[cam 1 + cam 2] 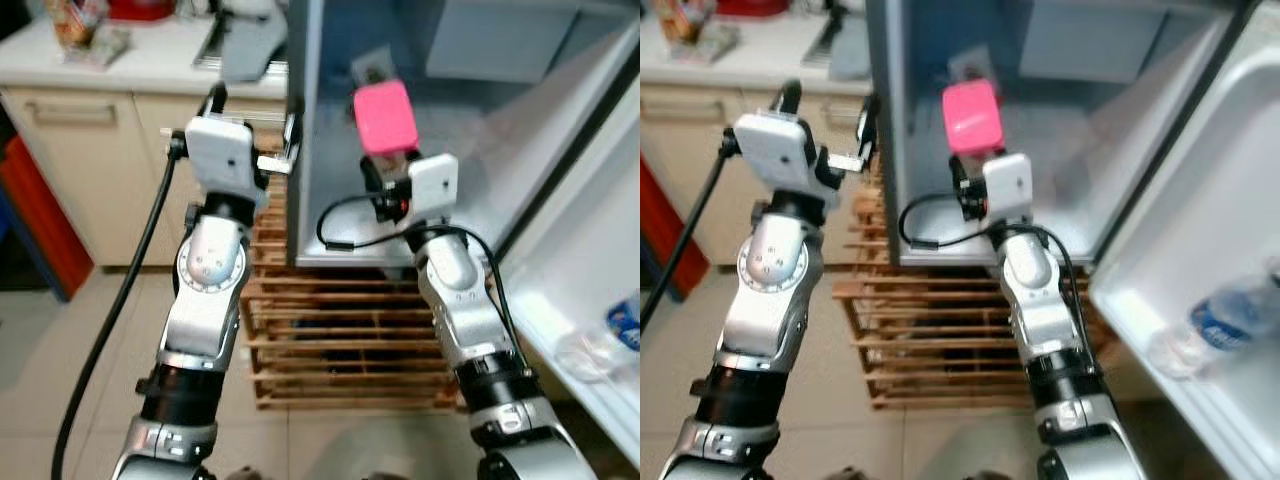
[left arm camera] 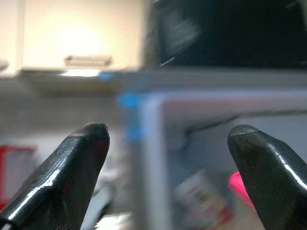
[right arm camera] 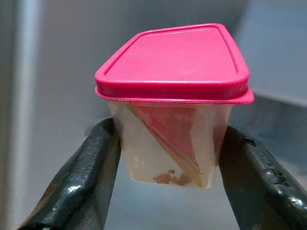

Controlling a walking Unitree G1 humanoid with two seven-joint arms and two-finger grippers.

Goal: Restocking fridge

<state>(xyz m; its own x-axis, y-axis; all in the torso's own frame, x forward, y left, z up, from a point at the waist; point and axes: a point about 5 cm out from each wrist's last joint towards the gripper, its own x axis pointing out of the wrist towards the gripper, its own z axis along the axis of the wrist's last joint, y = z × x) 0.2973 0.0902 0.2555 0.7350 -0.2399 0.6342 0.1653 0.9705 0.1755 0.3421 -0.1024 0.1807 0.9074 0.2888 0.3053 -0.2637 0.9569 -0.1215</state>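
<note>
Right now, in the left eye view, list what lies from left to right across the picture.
Red object by the cabinet → cream cabinet → left gripper → pink-lidded container held by the right gripper → fridge door shelf → water bottle.

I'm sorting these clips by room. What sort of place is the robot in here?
Most likely a home kitchen: an open fridge with a water bottle in its door shelf, cream cabinets under a countertop, and a pink-lidded food container held in the right gripper.
</note>
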